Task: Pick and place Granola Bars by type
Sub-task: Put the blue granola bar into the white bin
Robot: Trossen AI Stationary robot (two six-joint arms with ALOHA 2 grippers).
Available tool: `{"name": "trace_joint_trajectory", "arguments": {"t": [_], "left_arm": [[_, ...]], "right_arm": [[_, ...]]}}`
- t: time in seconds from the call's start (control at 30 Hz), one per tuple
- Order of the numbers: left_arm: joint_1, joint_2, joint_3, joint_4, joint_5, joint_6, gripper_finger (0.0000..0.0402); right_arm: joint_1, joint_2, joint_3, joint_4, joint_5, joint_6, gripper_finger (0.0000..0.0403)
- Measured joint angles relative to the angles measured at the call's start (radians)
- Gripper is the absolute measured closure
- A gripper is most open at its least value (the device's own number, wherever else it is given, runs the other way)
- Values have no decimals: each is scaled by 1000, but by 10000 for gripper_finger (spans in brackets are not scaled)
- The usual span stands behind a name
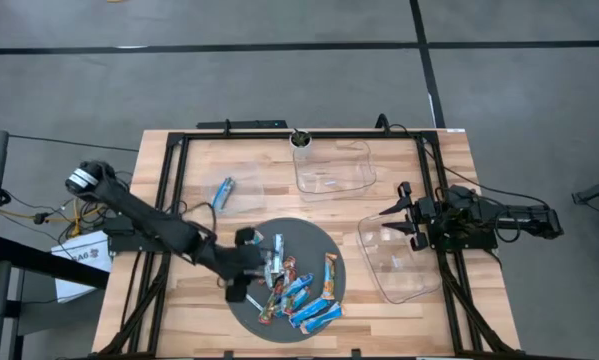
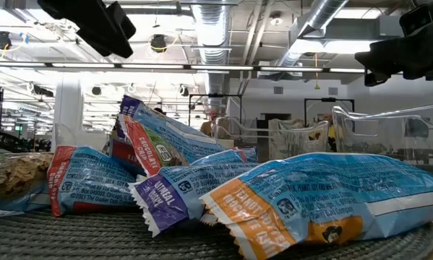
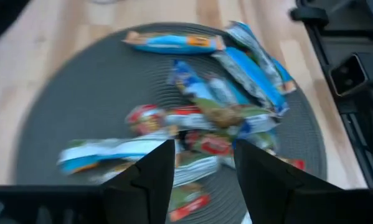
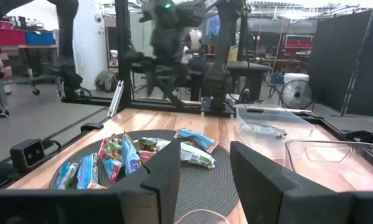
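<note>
Several granola bars (image 1: 297, 287) in blue, blue-and-white and red/green wrappers lie heaped on a round dark mat (image 1: 324, 240); they also show in the low view (image 2: 202, 180) and the right wrist view (image 4: 127, 155). One blue bar (image 1: 223, 192) lies alone in a clear container, beyond the mat's left part. My left gripper (image 1: 269, 252) hovers open over the heap's left part, fingers astride the bars (image 3: 211, 115) without plainly touching them. My right gripper (image 1: 397, 222) waits open at the table's right side, over the near clear container.
Two clear plastic containers sit to the right: an empty far one (image 1: 331, 168), and a near one (image 1: 404, 262) under my right gripper. A thin white stick (image 1: 241, 297) lies on the mat's left edge. A small cup (image 1: 301, 140) stands at the far edge, and black frame rails (image 1: 174, 190) border the table.
</note>
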Motion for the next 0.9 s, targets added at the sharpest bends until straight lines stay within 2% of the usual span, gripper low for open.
{"name": "trace_joint_trajectory", "arguments": {"t": [0.17, 0.33, 0.63, 0.9], "left_arm": [[-44, 146, 137, -18, -2, 1, 245], [-69, 282, 328, -148, -61, -4, 245], [-74, 507, 662, -443, -97, -188, 245], [-68, 649, 817, -605, -82, -293, 245]], "right_arm": [[0, 0, 0, 0, 0, 0, 268], [0, 0, 0, 0, 0, 0, 270], [0, 0, 0, 0, 0, 0, 270], [0, 0, 0, 0, 0, 0, 269]]}}
